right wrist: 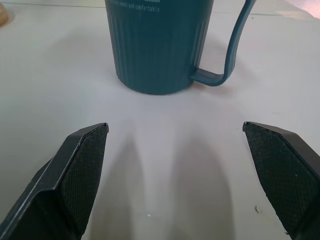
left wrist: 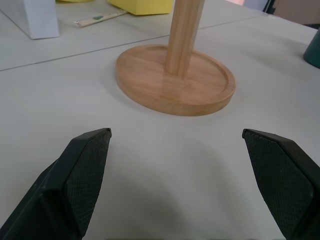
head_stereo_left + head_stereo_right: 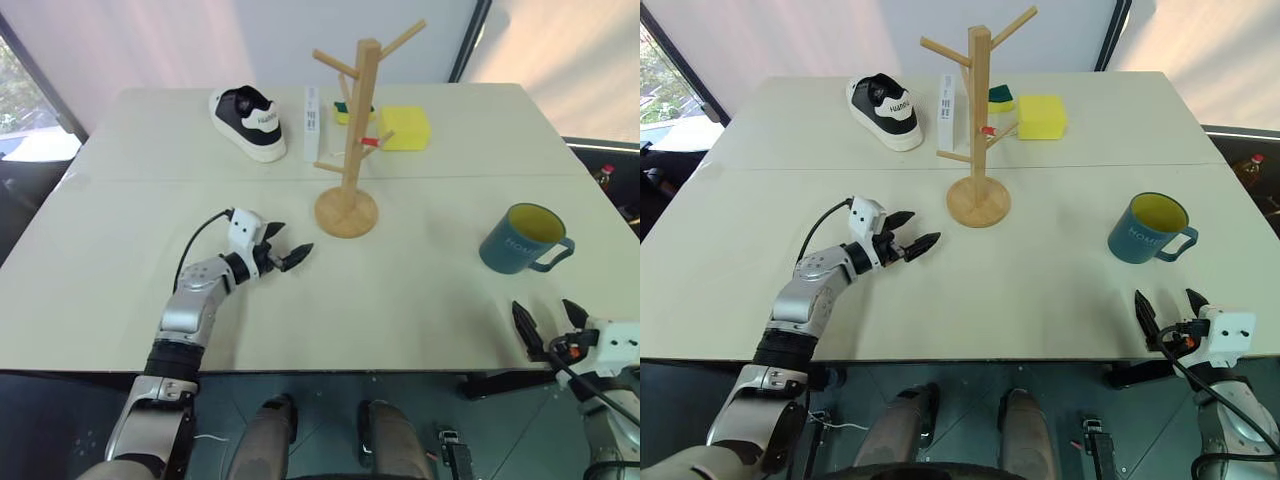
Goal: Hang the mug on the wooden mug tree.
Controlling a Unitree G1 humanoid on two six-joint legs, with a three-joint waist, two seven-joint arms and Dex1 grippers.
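A pale cream table (image 3: 420, 300) made of two joined tops stands before light window blinds. The right gripper (image 3: 1167, 312) hovers at the near edge with its black fingers spread wide and nothing between them; just ahead of it stands the teal-blue ceramic mug with a yellow inside (image 3: 1148, 228), upright, handle turned to the right, with pale lettering "HOME" on its side. The left gripper (image 3: 285, 246), also spread wide and empty, points at the round base of the tall light-wood mug tree (image 3: 349, 140), just beyond it. Farther behind lie a black-and-white sneaker (image 3: 247, 122), a white box (image 3: 311, 123) and a yellow sponge (image 3: 404, 128).
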